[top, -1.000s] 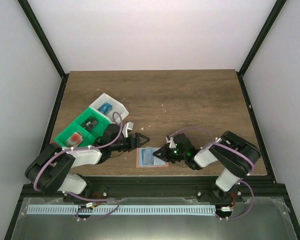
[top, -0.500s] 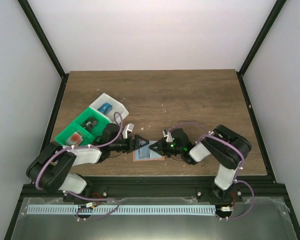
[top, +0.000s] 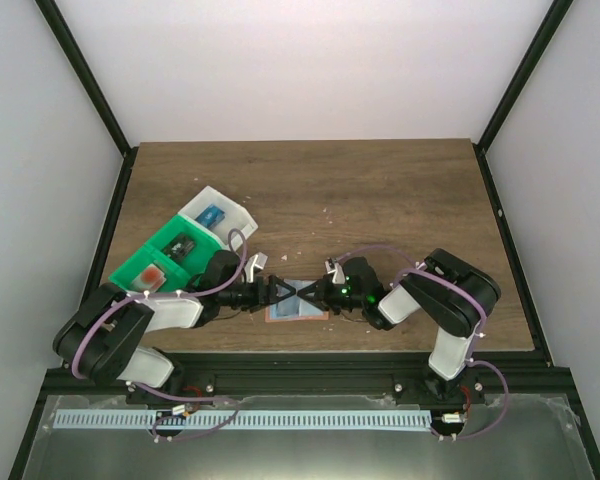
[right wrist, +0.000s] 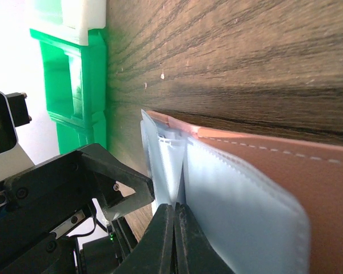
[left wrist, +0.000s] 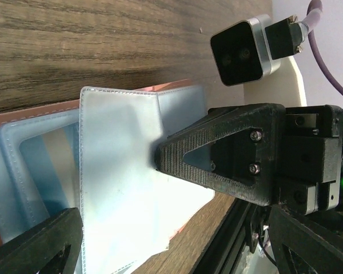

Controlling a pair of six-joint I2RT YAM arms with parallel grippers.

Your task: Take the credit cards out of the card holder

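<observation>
1. The card holder [top: 292, 311] lies opened out on the table [top: 400, 200] near its front edge, between our two arms, blue inside facing up.
2. Our right gripper [right wrist: 174, 212] has its fingers closed on one thin blue flap of the card holder and holds it raised off the rest. We judge this is to spread the pocket so its inside can be reached.
3. Our left gripper [left wrist: 171, 245] faces it with fingers spread wide on either side of that raised flap, gripping nothing. It looks placed to reach into the gap.
4. A blue card [top: 213, 215] sits in the white tray [right wrist: 74, 23]. A red and white card [top: 155, 274] and a dark card [top: 183, 247] sit in the green tray [right wrist: 97, 85], well apart from the card holder. They are small from above, so we go by colour.
5. We cannot tell whether any card is left in the pockets. If none is, the task is nearly finished.
</observation>
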